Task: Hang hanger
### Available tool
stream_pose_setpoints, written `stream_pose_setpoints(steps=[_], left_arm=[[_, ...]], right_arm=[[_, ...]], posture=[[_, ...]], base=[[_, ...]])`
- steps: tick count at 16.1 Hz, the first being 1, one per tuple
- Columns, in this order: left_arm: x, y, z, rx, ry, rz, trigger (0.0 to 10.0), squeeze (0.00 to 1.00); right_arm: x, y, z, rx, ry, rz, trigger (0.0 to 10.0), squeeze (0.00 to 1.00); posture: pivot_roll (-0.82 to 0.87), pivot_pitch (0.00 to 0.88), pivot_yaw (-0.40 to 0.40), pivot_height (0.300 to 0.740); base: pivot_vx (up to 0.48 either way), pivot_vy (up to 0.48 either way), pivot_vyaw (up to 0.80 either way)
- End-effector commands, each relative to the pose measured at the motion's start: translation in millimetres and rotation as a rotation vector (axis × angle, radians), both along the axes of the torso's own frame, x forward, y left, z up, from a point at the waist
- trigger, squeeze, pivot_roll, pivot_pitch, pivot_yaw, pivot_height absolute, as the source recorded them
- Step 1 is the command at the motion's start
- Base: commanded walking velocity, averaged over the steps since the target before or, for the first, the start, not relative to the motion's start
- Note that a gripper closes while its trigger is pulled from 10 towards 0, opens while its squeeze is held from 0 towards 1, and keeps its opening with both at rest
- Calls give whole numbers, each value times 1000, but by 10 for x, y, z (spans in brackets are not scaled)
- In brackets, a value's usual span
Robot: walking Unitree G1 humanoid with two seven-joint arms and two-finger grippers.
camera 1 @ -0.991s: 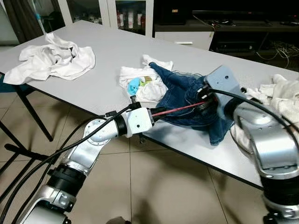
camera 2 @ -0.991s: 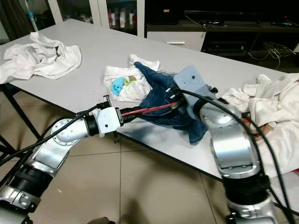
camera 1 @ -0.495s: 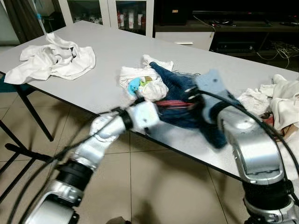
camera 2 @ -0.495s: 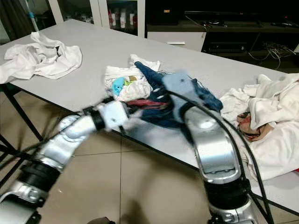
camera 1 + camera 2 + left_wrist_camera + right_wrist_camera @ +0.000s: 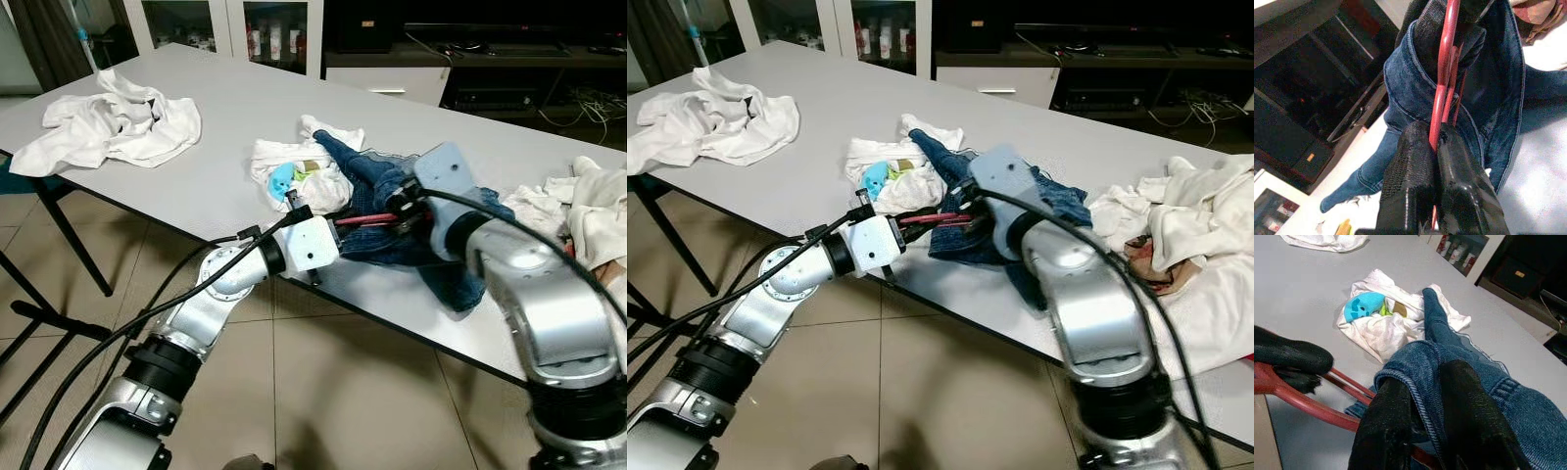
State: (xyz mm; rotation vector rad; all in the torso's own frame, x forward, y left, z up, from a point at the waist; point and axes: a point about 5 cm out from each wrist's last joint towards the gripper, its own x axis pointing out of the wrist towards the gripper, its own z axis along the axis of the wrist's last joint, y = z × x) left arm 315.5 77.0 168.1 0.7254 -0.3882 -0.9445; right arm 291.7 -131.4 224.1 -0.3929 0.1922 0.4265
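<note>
Red hanger (image 5: 1442,93) sits pinched tight between the left gripper (image 5: 1436,147) fingers at the grey table (image 5: 216,186) edge, its far end inside the blue jeans (image 5: 392,220), whose denim waistband the right gripper (image 5: 1422,396) clamps, white clothes (image 5: 294,176) lying beyond.

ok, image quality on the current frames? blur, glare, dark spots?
Eye views: sharp, with soft glare on the table. Left wrist view: background dark, red hanger and jeans soft. Right wrist view: black fingers close and blurred, table bright.
</note>
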Motion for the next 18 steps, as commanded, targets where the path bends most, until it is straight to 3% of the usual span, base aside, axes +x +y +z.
stream_pose_setpoints(steps=[1, 2, 3, 4, 5, 6, 13, 15, 18], left_arm=[[27, -8, 110, -26, -52, 11, 10000, 0], [29, 3, 103, -25, -51, 17, 10000, 0], [29, 5, 102, -26, -50, 19, 10000, 0], [29, 10, 96, -25, -50, 21, 10000, 0], [29, 11, 92, -25, -49, 23, 10000, 0], [29, 11, 90, -25, -49, 24, 10000, 0], [30, 8, 73, -24, -45, 24, 10000, 0], [30, 8, 72, -23, -45, 23, 10000, 0], [24, 14, 61, -20, -41, 21, 10000, 0]], right_arm=[[-8, -63, 34, -8, 3, 2, 10000, 0], [-37, -82, 65, -35, -11, 31, 10000, 816], [-50, -80, 72, -44, -16, 46, 10000, 816], [-104, -47, 74, -61, -7, 115, 10000, 1000], [-145, -22, 64, -65, 11, 165, 10000, 1000], [-165, -26, 63, -57, 23, 187, 10000, 0], [-288, -179, 377, 112, -18, 301, 10000, 0], [-222, -313, 457, 162, -71, 216, 10000, 0], [-102, -641, 505, 193, -188, -54, 10000, 0]], posture=[[13, 0, -21, 723], [12, 0, -21, 723], [12, 0, -21, 723], [10, 0, -22, 723], [9, 0, -22, 723], [9, 0, -23, 723], [2, 0, -20, 723], [3, 0, -18, 723], [-1, 0, -12, 723]], base=[[0, 0, 0], [0, 0, 0], [0, 0, 0], [0, 0, 0], [0, 0, 0], [0, 0, 0], [0, 0, 0], [0, 0, 0], [0, 0, 0]])
